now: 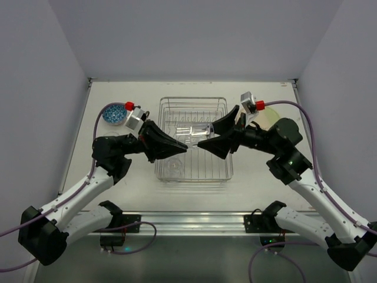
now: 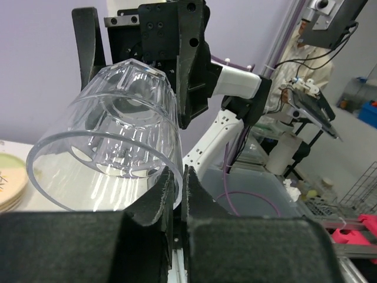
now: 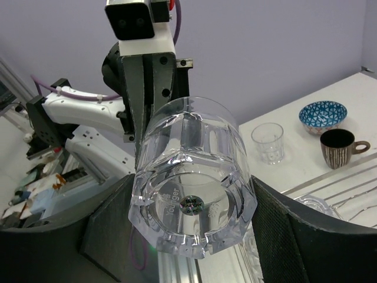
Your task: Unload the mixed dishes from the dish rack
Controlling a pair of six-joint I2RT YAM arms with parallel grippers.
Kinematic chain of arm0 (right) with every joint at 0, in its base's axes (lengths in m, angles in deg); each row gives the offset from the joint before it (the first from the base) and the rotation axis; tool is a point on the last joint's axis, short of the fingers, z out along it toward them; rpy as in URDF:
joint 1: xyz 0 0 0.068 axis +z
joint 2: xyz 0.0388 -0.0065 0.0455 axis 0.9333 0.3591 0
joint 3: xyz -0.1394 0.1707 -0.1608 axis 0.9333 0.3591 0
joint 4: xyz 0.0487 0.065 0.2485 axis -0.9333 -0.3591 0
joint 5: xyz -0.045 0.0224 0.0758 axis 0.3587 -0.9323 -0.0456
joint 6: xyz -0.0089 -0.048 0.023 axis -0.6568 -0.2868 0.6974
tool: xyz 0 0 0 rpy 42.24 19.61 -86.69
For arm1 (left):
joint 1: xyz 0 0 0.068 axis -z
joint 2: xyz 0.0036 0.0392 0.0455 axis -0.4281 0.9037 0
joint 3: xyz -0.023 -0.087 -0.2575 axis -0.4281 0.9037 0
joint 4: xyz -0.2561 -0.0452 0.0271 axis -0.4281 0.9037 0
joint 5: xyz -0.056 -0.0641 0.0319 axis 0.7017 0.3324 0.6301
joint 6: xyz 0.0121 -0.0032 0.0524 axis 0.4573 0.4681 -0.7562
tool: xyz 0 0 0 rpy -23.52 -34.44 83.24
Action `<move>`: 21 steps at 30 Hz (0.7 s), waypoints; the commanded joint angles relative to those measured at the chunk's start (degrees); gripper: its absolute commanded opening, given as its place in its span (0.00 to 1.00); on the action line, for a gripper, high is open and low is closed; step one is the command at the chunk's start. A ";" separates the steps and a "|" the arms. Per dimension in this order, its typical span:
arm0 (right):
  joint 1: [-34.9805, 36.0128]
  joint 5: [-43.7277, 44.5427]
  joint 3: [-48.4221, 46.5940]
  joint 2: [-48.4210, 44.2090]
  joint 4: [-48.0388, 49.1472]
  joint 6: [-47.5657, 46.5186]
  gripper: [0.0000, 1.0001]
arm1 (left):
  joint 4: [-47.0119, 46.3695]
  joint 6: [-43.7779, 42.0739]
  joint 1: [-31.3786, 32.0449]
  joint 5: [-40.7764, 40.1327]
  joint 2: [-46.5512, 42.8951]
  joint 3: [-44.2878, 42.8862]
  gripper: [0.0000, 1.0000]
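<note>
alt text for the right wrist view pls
A clear glass is held sideways, base toward the camera, in the right gripper, while the left gripper pinches its far rim. Behind, on the table, stand a second clear glass, a blue-patterned bowl and a dark brown mug.

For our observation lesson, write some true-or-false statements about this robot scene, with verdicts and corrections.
1. The left end effector and right end effector meet at one clear glass above the dish rack. True.
2. The blue bowl sits in the rack. False: it is on the table, left of the rack.
3. The brown mug stands upright beside the bowl. True.
4. The plate lies left of the rack. False: it lies right of it.
</note>
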 commanded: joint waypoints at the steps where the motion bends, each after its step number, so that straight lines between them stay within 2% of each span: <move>1: 0.52 -3.75 0.22 0.30 5.72 0.66 0.22 | -1.77 -0.22 0.45 -1.72 -0.57 -1.47 0.00; 2: 0.52 -3.75 0.22 0.39 5.63 0.66 0.25 | -1.77 -0.40 0.36 -1.90 -0.74 -1.47 0.00; 3: 0.52 -3.32 0.22 0.39 5.46 0.66 0.42 | -1.51 -0.75 0.45 -2.08 -1.36 -1.47 0.00; 4: 0.52 -2.70 0.30 0.31 5.20 0.66 0.55 | -0.73 -2.23 0.36 -2.95 -1.62 -1.56 0.00; 5: 0.52 -1.83 0.30 0.22 4.32 0.40 0.73 | 3.28 -3.64 0.45 -3.83 -2.15 -1.82 0.00; 6: 0.52 0.88 0.04 0.22 3.27 0.05 0.99 | 6.54 -5.57 0.45 -4.71 -3.37 -2.70 0.00; 12: 0.52 13.72 -3.47 1.53 -8.77 -3.46 0.99 | 35.89 -21.74 0.36 -17.17 -7.33 -9.27 0.00; 14: 0.43 20.13 -4.09 1.45 -12.98 -4.95 0.99 | 46.94 -26.84 0.36 -24.29 -7.77 -11.48 0.00; 16: 0.43 25.74 -4.18 1.27 -16.05 -6.45 0.99 | 53.92 -31.22 0.36 -32.55 -7.78 -14.64 0.00; 17: 0.43 27.26 -4.53 1.10 -17.03 -6.98 0.99 | 63.43 -32.47 0.36 -36.14 -7.43 -15.96 0.00; 18: 0.43 28.32 -4.70 1.01 -18.09 -7.50 0.99 | 67.88 -33.53 0.45 -44.01 -6.21 -19.02 0.00; 19: 0.43 29.11 -4.88 1.01 -19.75 -8.73 0.99 | 71.84 -34.84 0.36 -48.09 -5.41 -20.62 0.00; 20: 0.34 30.34 -5.14 0.92 -20.55 -9.26 0.99 | 79.88 -35.29 0.36 -52.66 -3.32 -23.94 0.00; 21: 0.34 30.79 -5.23 0.83 -21.17 -9.62 0.99 | 84.14 -35.38 0.36 -61.06 -1.82 -25.54 0.00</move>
